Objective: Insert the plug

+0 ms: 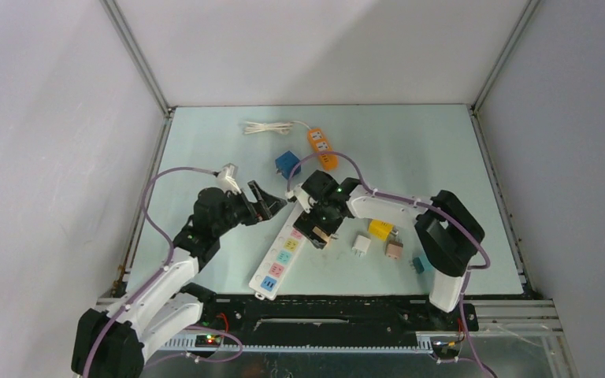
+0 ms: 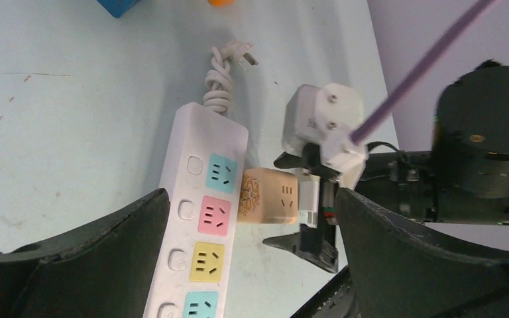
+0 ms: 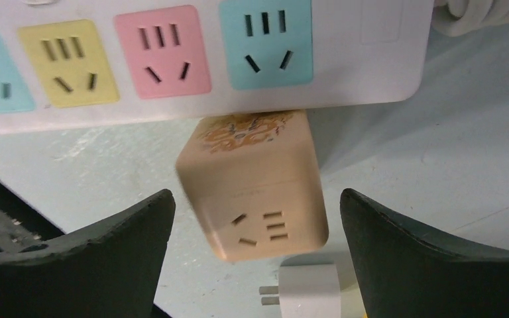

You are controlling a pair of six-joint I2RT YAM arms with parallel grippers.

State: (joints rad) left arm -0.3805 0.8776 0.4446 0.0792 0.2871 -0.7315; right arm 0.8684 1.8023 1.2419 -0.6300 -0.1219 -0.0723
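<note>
The white power strip (image 3: 172, 59) lay flat on the pale table (image 1: 410, 157), its row of coloured sockets facing up and its coiled cord at the far end. The beige cube plug (image 3: 252, 185) sat on the table against the strip's long right edge, level with the pink and light-blue sockets and not in any of them. Its face with slots pointed up, and its prongs could not be seen. The right gripper (image 3: 257, 197) hung over the cube with its fingers spread wide. One black finger stood on each side of the cube with a clear gap to it, so nothing was held. The left gripper (image 1: 268, 201) hovered near the strip's cord end, its fingers also wide apart and empty. A small white plug (image 3: 301, 285) lay just beside the cube on the side away from the strip. Farther off on the table were a blue cube (image 1: 287, 164), an orange strip (image 1: 322, 148) and a yellow cube (image 1: 380, 229).
</note>
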